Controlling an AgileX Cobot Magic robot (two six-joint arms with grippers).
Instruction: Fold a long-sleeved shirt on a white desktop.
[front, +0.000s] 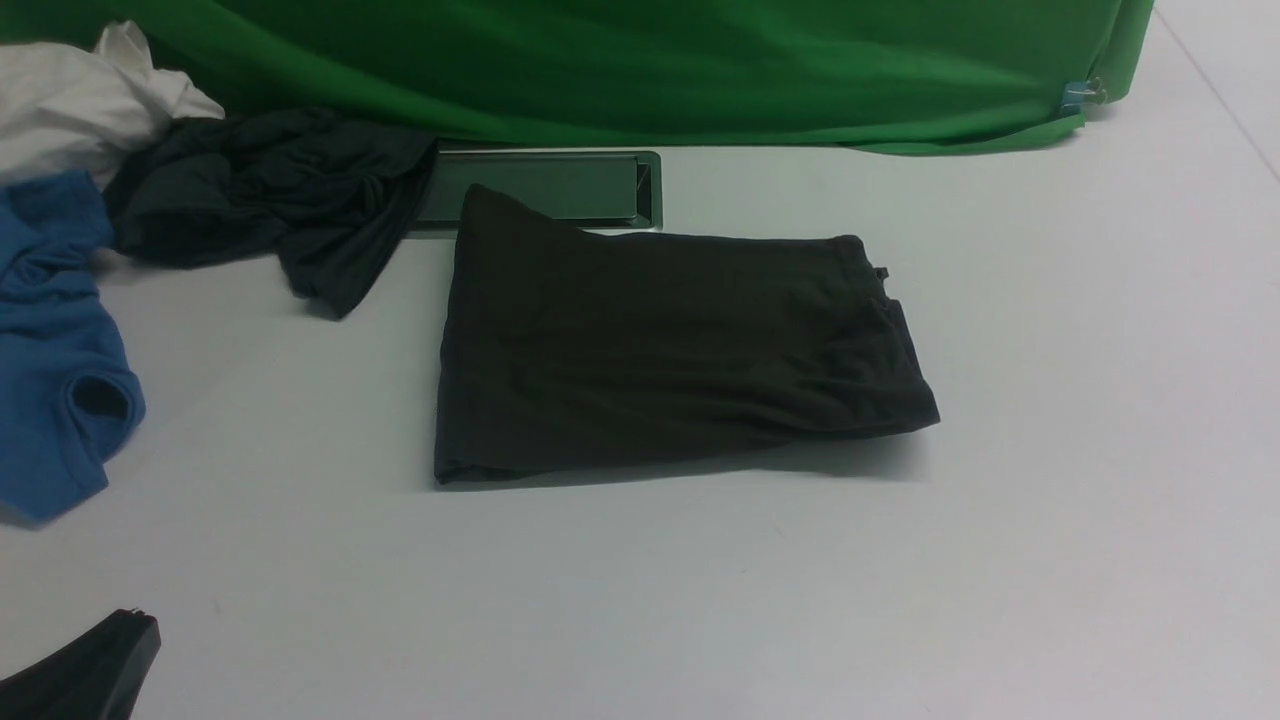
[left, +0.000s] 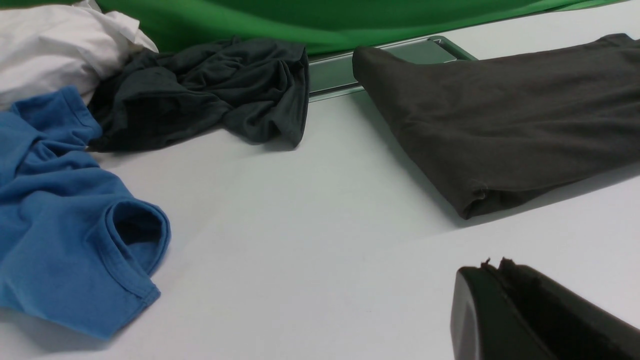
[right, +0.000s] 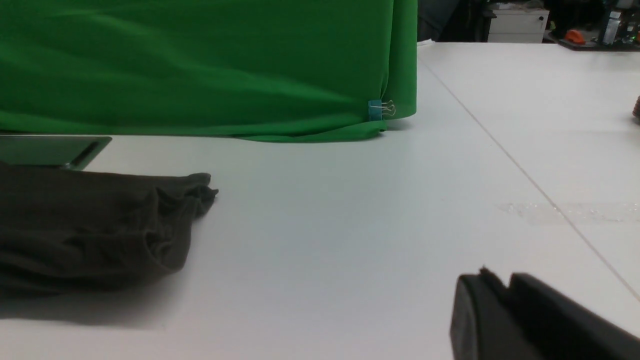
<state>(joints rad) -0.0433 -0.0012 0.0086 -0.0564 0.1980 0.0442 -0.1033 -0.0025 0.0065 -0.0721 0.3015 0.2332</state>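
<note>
The long-sleeved shirt (front: 660, 350) lies folded into a dark brownish-black rectangle in the middle of the white desktop (front: 700, 600). Its left folded edge shows in the left wrist view (left: 510, 115), and its bunched right end shows in the right wrist view (right: 85, 225). My left gripper (front: 140, 615) hovers above the desktop at the near left corner, shut and empty (left: 492, 264), well clear of the shirt. My right gripper (right: 500, 277) is outside the front view. In its own wrist view its fingers are pressed together over bare desktop, to the right of the shirt, holding nothing.
A blue garment (front: 50, 350), a dark grey-teal garment (front: 270, 200) and a white garment (front: 70, 100) are piled at the far left. A green backdrop (front: 650, 60) hangs along the back. A metal-framed hatch (front: 550, 185) sits behind the shirt. A table seam (right: 525, 175) runs at the right.
</note>
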